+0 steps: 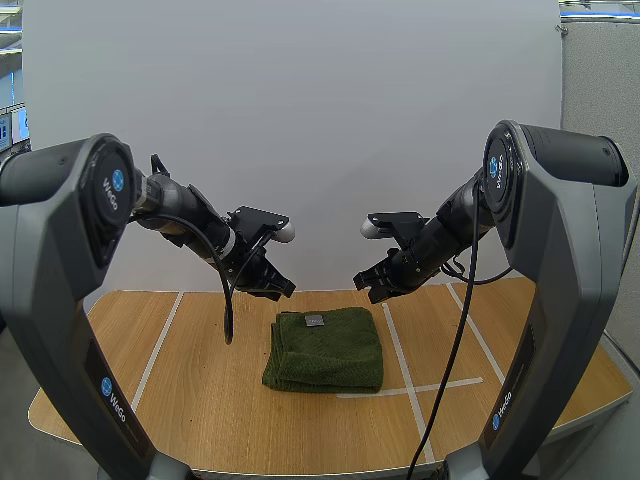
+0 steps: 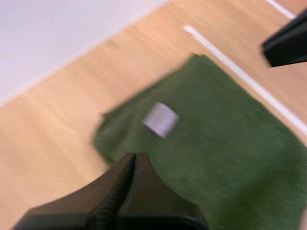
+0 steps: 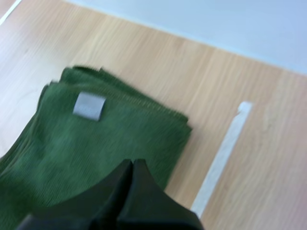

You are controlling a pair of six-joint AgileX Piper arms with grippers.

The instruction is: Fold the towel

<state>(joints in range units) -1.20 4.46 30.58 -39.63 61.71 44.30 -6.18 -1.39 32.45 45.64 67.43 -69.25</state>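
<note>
A dark green towel lies folded into a thick square on the wooden table, a small grey label near its far edge. My left gripper hangs above the towel's far left corner, fingers together, holding nothing. My right gripper hangs above the far right corner, also shut and holding nothing. In the left wrist view the towel and its label lie under the dark wedge of shut fingers. The right wrist view has the towel, the label and shut fingers.
White tape lines mark the tabletop right of the towel and another line runs at the left. In the left wrist view, my right gripper's black tip sits beyond the towel. A white wall stands behind the table.
</note>
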